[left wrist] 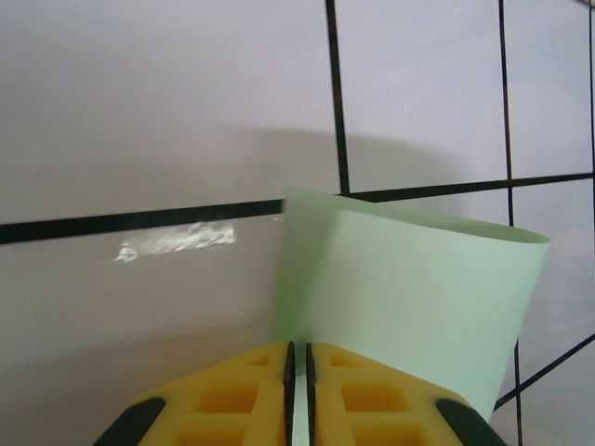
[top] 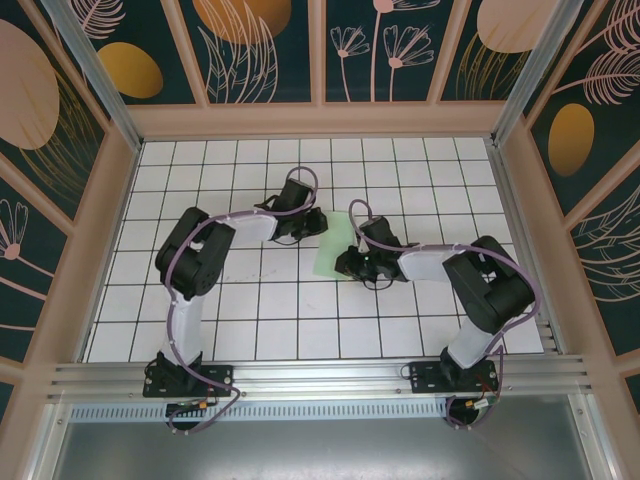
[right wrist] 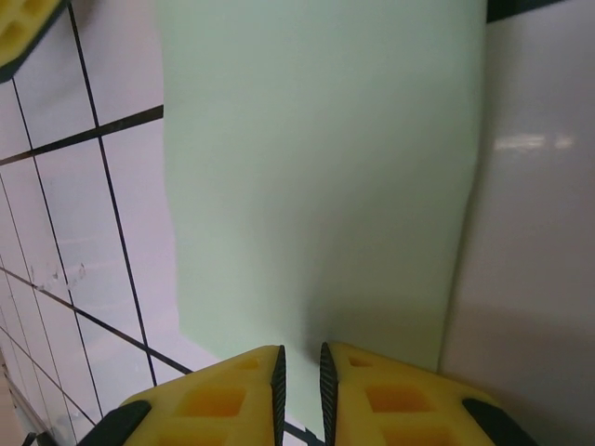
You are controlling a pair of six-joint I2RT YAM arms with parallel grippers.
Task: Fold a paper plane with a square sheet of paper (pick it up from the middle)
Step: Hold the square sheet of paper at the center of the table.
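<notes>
While both arms work it, right fingers (right wrist: 327, 359) sit part open, resting on the sheet of paper (top: 333, 245) at its 5 o'clock end, mid surface (top: 200, 330). Left fingers (left wrist: 279, 359), nearly closed, move over its 10 o'clock edge, and the paper bows up. Risk: uneven pull tears or skews the crease, and a weak left pinch lets the flap spring flat.
</notes>
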